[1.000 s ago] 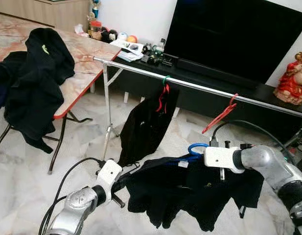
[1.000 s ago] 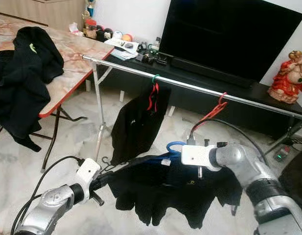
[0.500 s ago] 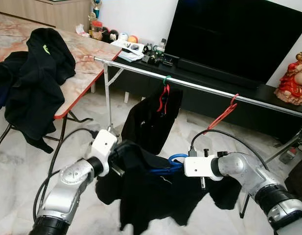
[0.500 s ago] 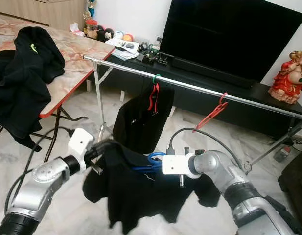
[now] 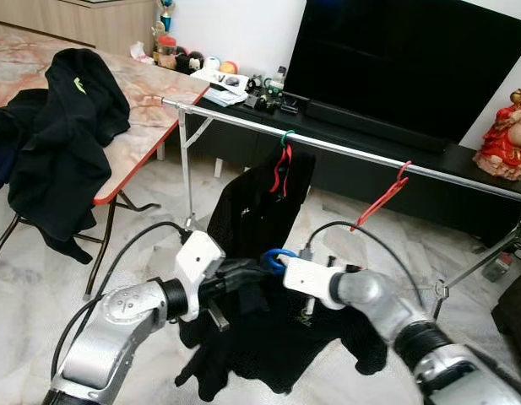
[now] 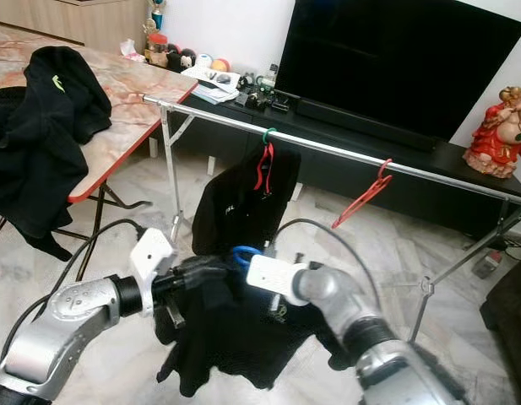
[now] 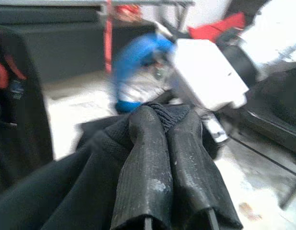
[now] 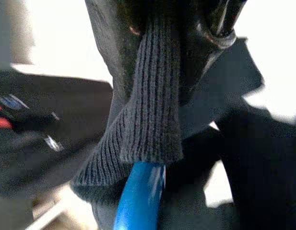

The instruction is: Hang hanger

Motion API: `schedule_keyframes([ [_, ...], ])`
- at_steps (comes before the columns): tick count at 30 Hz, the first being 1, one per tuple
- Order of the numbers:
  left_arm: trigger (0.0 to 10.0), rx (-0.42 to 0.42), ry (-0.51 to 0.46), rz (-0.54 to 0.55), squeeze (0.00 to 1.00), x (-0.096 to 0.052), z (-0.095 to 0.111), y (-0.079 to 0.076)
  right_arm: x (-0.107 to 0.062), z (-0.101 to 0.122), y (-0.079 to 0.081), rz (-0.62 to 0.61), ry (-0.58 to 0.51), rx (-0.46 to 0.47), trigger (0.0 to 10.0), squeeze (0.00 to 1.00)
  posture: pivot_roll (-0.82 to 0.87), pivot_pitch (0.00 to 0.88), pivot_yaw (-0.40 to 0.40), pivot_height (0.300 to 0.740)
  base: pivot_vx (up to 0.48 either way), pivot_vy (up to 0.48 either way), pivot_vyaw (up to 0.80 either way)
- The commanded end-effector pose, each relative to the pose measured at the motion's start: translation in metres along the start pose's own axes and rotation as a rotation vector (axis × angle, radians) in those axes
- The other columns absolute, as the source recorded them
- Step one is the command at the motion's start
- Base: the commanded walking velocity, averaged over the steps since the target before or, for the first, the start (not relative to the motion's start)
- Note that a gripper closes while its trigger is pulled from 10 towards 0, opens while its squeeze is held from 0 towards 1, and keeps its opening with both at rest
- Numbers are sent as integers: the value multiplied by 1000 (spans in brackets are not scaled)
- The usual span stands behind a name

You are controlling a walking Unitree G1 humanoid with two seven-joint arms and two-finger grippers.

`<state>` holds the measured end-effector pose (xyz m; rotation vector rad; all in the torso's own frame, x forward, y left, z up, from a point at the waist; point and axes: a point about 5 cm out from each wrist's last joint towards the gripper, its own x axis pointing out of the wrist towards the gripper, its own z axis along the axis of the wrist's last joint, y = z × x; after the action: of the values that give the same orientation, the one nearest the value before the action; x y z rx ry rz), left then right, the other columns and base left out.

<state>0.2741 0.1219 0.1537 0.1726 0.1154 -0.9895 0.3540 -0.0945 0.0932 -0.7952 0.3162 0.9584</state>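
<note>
A black garment (image 5: pixel 268 346) hangs on a blue hanger whose hook (image 5: pixel 277 256) shows between my two grippers. My left gripper (image 5: pixel 247 272) is shut on the garment's ribbed collar (image 7: pixel 159 112), right beside the hook. My right gripper (image 5: pixel 275 268) meets it from the right and is shut on the blue hanger (image 8: pixel 138 196), with the collar caught between its fingers (image 8: pixel 219 19). Both sit low in front of the silver clothes rail (image 5: pixel 344 150), below a hung black garment (image 5: pixel 264 207).
An empty red hanger (image 5: pixel 381 198) hangs tilted on the rail further right. A red-edged table (image 5: pixel 146 97) with piled black clothes (image 5: pixel 62 126) stands at the left. Behind the rail are a black TV bench, a large TV (image 5: pixel 404 59) and a red figurine (image 5: pixel 505 135). The rack's leg (image 5: pixel 186 181) stands near the table.
My left gripper has risen and moved right with the garment; my right gripper has moved left with the hanger. They are now almost touching and the garment is bunched beneath them.
</note>
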Motion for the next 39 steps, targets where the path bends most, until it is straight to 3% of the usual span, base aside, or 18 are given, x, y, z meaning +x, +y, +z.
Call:
schedule_keyframes([
  [1,4235,19,30,-83,0,4,-3,-14,-3,1,-3,-13,-50,59,0,0,229,0,-200,740,0,0,0],
  [2,10000,6,54,-112,1000,4,-7,-20,-1,3,-2,-11,-59,69,0,0,228,0,-201,740,0,0,0],
  [4,10000,-1,69,-139,1000,4,-10,-24,-1,4,-1,-10,-62,66,0,0,228,0,-201,740,0,0,0],
  [8,10000,28,206,-227,1000,0,-29,-37,-1,5,-6,-57,-61,87,0,0,227,0,-199,740,0,0,0],
  [14,10000,28,224,-235,1000,-2,-31,-37,-2,5,-9,-71,-71,97,0,0,230,0,-199,740,0,0,0],
  [22,10000,71,220,-150,1000,-18,-21,-16,-8,3,-8,-4,-106,18,0,0,240,0,-205,740,0,0,0],
  [24,10000,104,230,-105,1000,-30,-17,-4,-14,0,-9,36,-112,-55,0,0,239,0,-211,740,0,0,0],
  [26,10000,130,231,-48,1000,-37,-13,7,-18,-4,-8,91,-120,-78,0,0,242,0,-215,740,0,0,0],
  [29,10000,139,225,-30,1000,-39,-11,11,-19,-5,-7,103,-116,-90,0,0,243,0,-216,740,0,0,0],
  [31,10000,150,208,34,1000,-46,-6,23,-23,-9,-4,155,-119,-117,0,0,247,0,-218,740,0,0,0],
  [39,10000,140,241,-18,1000,-41,-17,20,-27,-7,5,280,-176,-156,0,0,237,0,-217,740,0,0,0],
])
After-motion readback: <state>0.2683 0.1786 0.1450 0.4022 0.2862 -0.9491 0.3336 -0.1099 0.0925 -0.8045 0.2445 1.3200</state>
